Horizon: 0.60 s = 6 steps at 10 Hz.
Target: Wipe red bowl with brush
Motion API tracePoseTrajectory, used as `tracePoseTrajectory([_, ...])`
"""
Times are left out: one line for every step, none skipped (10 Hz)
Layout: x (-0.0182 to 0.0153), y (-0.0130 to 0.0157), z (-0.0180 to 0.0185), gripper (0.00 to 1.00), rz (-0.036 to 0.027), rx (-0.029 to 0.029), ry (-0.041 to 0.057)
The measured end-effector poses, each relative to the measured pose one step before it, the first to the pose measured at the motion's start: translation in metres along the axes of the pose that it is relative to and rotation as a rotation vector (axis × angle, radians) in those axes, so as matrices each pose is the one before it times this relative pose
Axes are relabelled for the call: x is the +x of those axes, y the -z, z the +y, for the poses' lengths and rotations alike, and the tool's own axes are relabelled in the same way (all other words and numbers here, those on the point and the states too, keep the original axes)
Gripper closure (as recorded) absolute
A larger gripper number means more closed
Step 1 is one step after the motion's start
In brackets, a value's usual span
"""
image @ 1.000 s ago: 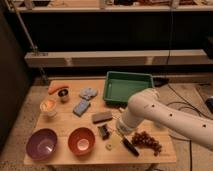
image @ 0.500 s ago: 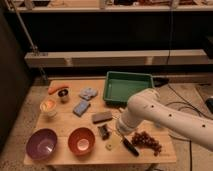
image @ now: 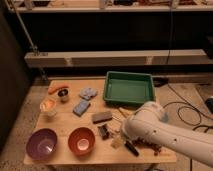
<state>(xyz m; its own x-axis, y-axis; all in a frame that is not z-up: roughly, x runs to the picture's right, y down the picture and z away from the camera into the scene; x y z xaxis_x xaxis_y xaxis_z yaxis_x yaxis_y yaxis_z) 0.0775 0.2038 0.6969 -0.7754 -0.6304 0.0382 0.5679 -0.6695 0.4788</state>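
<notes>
Starting at the left of the worktop (image: 65, 125): finding a purple bowl (image: 41, 143) at about 8 o'clock, with a small cup (image: 48, 106) behind it toward 10 o'clock. Moving right, meeting the red bowl (image: 81, 140) at roughly 7 o'clock, upright with its mouth up, just beside the purple one and not touching it. Passing two blue-grey sponges (image: 81, 107) and a grey block (image: 102, 117) near the middle.

Spotting the tool (image: 105, 132) at 3 o'clock of the red bowl, low over the wood and just in front of the block. Reading it as standing wide, with nothing between its jaws. Following the white arm (image: 155, 131) away toward 4 o'clock, and noting a green tray (image: 129, 87) at 1 o'clock.

Locating the brush (image: 132, 148) at about 5 o'clock on the worktop, lying flat near the front edge. Placing it at 4 o'clock of the tool, partly tucked under the arm and apart from the red bowl. Reading its long axis as running from 10 o'clock to 4 o'clock. Not managing to tell which end is carrying the bristles.

Judging it light, stiff along the handle, soft only at the bristles, and smooth enough to be slipping in a loose pinch. Favouring a hold across the handle near its middle, jaws set square to that line, leaving the head free for wiping. Expecting the bowl to be light too, and likely sliding under a hard push.
</notes>
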Motion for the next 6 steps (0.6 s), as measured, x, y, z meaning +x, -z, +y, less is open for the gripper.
tracePoseTrajectory([-0.00303,-0.00446,0.00645,0.2,0.02085,0.0291,0.00655])
tracePoseTrajectory([0.00039,-0.00702,0.00391,0.2,0.00736,0.03708,0.01036])
tracePoseTrajectory([0.00019,-0.00746,0.00296,0.2,-0.00113,0.0242,0.01676])
tracePoseTrajectory([-0.00203,-0.00588,0.00436,0.2,-0.00411,0.01126,0.01034])
tracePoseTrajectory([0.00065,-0.00623,0.00428,0.2,-0.00694,0.00498,0.0141])
tracePoseTrajectory([0.00256,-0.00708,0.00506,0.2,-0.0127,0.0015,0.01856])
